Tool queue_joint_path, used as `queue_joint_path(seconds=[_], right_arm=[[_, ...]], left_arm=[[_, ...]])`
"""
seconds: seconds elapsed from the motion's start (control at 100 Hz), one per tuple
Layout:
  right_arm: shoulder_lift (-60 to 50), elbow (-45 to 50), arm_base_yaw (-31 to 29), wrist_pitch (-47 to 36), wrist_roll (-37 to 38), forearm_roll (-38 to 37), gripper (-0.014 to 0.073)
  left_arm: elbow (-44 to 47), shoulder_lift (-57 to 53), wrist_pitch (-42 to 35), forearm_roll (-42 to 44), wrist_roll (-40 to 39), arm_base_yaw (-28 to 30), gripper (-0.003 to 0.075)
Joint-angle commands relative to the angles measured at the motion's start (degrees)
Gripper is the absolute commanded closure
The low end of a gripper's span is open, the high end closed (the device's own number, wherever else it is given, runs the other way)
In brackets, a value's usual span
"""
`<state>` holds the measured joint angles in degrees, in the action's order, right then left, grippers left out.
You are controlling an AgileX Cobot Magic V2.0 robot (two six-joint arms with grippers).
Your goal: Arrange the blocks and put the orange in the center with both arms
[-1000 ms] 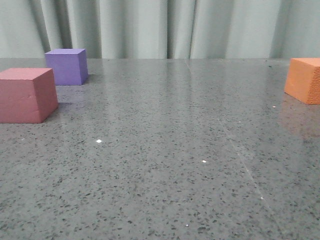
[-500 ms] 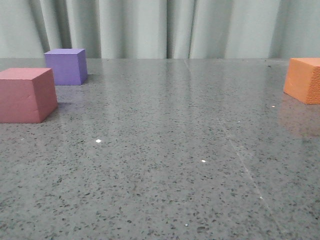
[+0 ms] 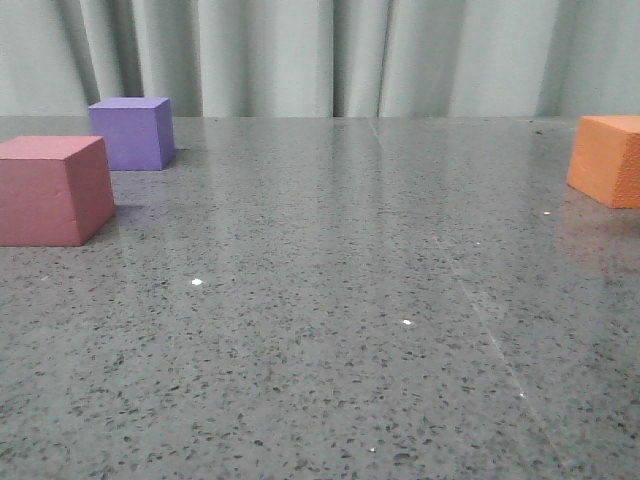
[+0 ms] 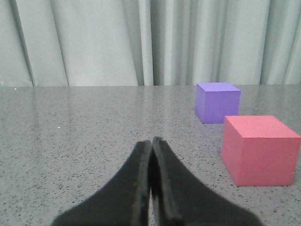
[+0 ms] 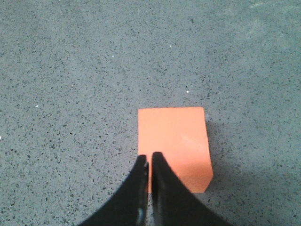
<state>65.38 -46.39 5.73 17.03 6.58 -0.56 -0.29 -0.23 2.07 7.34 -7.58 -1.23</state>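
Three foam cubes of like size sit on the speckled grey table (image 3: 330, 300), one of each colour. In the front view, at about nine o'clock from the table's middle, the dusty pink-red cube (image 3: 52, 190) stands at the left edge, matte and slightly grainy, its near face squarely forward. Just behind it, toward ten o'clock, the purple cube (image 3: 131, 132) sits near but apart from it, close to the pale pleated curtain (image 3: 330, 55) that runs along the table's far edge. Well apart from both, at about two o'clock, the orange cube (image 3: 606, 160) is cut off by the right edge of the frame; its side face looks rough and pebbled.

The left gripper (image 4: 151, 155) has its two black fingers pressed together, nothing between them, touching no cube. From its wrist camera the purple cube and the pink-red cube both lie off to one side of the fingertips, the pink-red one nearer.

The right gripper (image 5: 149, 165) also has its fingers closed against each other, holding nothing. It hangs over the orange cube, its tips overlapping the cube's near edge in the wrist view; whether they touch the top face cannot be told. That top face is flat, bright orange and nearly square.

Counted: three cubes, two grippers.
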Motion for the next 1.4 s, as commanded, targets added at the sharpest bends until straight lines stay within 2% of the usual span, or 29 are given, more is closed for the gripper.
queue_joint_path(seconds=[0.0,0.13,0.15,0.22,0.4,0.61,0.73,0.9,1.39], right_arm=[[-0.9,-2.1,-0.2,-3.1,-0.4,0.0,0.0372],[-0.9,-2.1,-0.2,-0.5,-0.4,0.0,-0.0039],[-0.9,-2.1,-0.2,-0.1,-0.4,0.0,-0.0077],[-0.9,-2.1,-0.2,0.8,-0.4,0.0,-0.0044],[-0.6,-4.0,-0.2,4.0,-0.4,-0.2,-0.0042],[4.1,-15.9,-0.2,17.0,-0.5,-3.6,-0.0042],[7.7,-21.7,-0.2,21.4,-0.5,-5.0,-0.0042],[12.0,-25.4,-1.7,21.6,-0.5,-5.1,-0.0042],[16.0,-25.4,-3.4,21.2,-1.1,-4.5,-0.0042]], left_arm=[[3.2,-1.9,-4.3,-0.5,-0.1,0.1,0.0739],[3.2,-1.9,-4.3,-0.5,-0.1,0.1,0.0739],[3.2,-1.9,-4.3,-0.5,-0.1,0.1,0.0739],[3.2,-1.9,-4.3,-0.5,-0.1,0.1,0.0739],[3.2,-1.9,-4.3,-0.5,-0.1,0.1,0.0739],[3.2,-1.9,-4.3,-0.5,-0.1,0.1,0.0739],[3.2,-1.9,-4.3,-0.5,-0.1,0.1,0.0739],[3.2,-1.9,-4.3,-0.5,-0.1,0.1,0.0739],[3.2,-1.9,-4.3,-0.5,-0.1,0.1,0.0739]])
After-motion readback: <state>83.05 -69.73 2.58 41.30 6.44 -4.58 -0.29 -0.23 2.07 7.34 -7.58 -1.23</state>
